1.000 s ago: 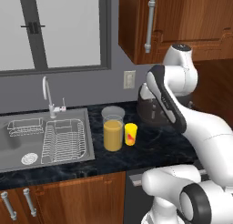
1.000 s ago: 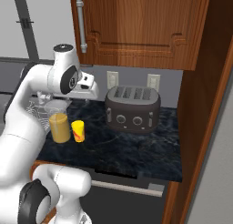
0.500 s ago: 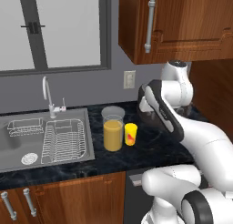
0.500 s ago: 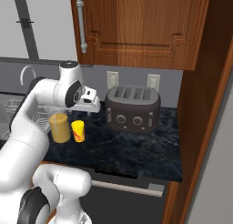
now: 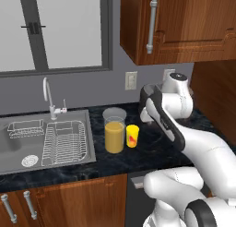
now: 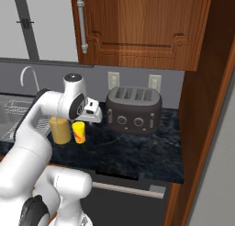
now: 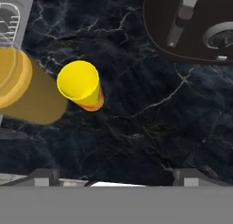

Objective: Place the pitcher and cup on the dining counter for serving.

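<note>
The cup [image 5: 132,136] is seen standing upright on the black desk [image 5: 152,152], just beside the pitcher [image 5: 114,134], which stands between the cup and the sink [image 5: 27,143]. In the hand view the cup [image 7: 81,85] lies up and to one side of centre, with the pitcher [image 7: 27,93] right against it at the frame's edge. Neither has been lifted, and the dining counter is not reached yet, so the task is judged to be at its very start.

Over the last second the arm has been lowered and swung in toward the two vessels, and the jaws [image 6: 94,111] have been brought to fully open, with nothing held between them. The gripper is now found above the desk between the cup and the toaster [image 6: 134,111], apart from both. This is read as an approach to a first grasp, most likely of the cup.

Open dark desk is left in front of the cup and toward the toaster [image 7: 191,25]. Little room is left on the pitcher side, so a wide closing could nudge the pitcher. The desk's front edge lies near the vessels, and the wall cabinet [image 5: 179,27] hangs well above.
</note>
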Robot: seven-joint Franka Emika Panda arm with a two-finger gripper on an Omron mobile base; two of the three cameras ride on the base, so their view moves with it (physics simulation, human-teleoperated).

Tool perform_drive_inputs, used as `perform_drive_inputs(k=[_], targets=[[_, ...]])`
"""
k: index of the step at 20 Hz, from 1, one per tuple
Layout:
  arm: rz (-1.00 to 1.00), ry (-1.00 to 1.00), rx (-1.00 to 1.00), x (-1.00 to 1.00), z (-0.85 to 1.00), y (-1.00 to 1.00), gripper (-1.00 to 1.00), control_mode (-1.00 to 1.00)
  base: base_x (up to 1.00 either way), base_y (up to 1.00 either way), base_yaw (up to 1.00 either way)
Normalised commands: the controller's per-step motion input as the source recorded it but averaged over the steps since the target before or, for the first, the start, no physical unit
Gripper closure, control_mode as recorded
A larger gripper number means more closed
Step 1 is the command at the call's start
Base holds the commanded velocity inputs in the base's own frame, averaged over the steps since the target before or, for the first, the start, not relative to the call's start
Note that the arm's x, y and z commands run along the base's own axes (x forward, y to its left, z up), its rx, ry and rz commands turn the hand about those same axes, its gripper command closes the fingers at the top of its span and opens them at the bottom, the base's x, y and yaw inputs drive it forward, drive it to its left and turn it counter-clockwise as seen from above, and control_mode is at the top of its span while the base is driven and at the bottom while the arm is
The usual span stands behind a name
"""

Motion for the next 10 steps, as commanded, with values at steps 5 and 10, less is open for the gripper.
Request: perform_drive_inputs(k=[5,10], targets=[[0.0,0.0,0.0,0.27,-0.15,0.05,-1.0,-1.0,0.0,0.0,0.0],[0.0,0.0,0.0,0.4,-0.12,0.14,-1.0,-1.0,0.0,0.0,0.0]])
